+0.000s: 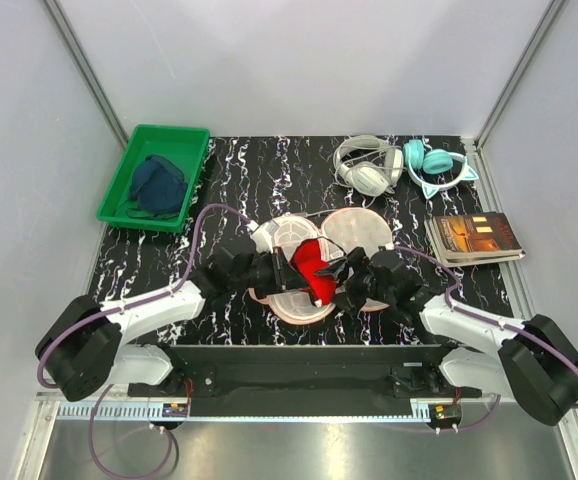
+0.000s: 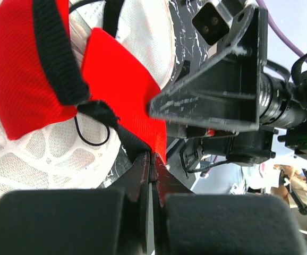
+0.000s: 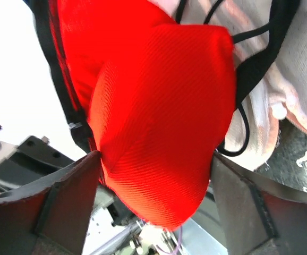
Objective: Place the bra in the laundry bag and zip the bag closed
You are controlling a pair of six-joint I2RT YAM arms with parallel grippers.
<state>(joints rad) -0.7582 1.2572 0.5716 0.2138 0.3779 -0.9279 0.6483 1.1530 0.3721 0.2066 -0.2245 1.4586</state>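
The bright red bra (image 1: pixel 314 268) hangs bunched over the open laundry bag (image 1: pixel 357 228), whose two round white-mesh halves lie flat at the table's middle. My left gripper (image 1: pixel 287 268) reaches in from the left. In the left wrist view it (image 2: pixel 152 155) is shut on the bra's (image 2: pixel 20 79) lower red edge, beside a dark strap, above the mesh (image 2: pixel 36 159). My right gripper (image 1: pixel 344 275) comes from the right. In the right wrist view it (image 3: pixel 156 159) stands open wide with a red cup (image 3: pixel 159 106) filling the gap and brushing both fingers. The bag's (image 3: pixel 302 79) fabric lies behind.
A green tray (image 1: pixel 129 185) at the back left holds a dark blue garment (image 1: pixel 159 185). White headphones (image 1: pixel 367 165) and teal cat-ear headphones (image 1: pixel 437 168) lie at the back right. A book (image 1: pixel 474 237) rests near the right edge.
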